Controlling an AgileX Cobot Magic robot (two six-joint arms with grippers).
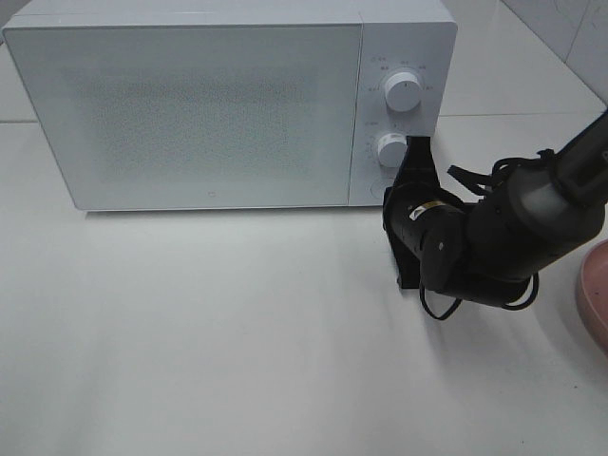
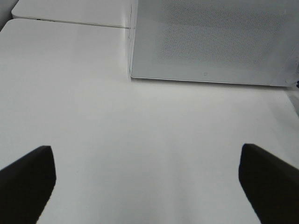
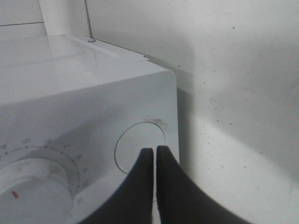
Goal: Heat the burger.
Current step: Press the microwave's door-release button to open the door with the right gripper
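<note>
The right gripper is pinched fully shut with nothing between its jaws, and its paired tips sit on the round button at the bottom of the microwave control panel, just under the lower knob; the left gripper hangs spread wide and empty over the bare table, well back from the oven; the door is closed and frosted, so nothing behind it can be made out; the burger shows in none of the views, and I cannot tell whether it is inside or off to the side; only a sliver of a pink plate shows by the right arm, bare where visible; to my eye the step in hand is pressing that button, most likely the door release; the next move calls for a firm, straight push that stays centred on the disc, without sliding onto the knob, then room for the door to swing.
</note>
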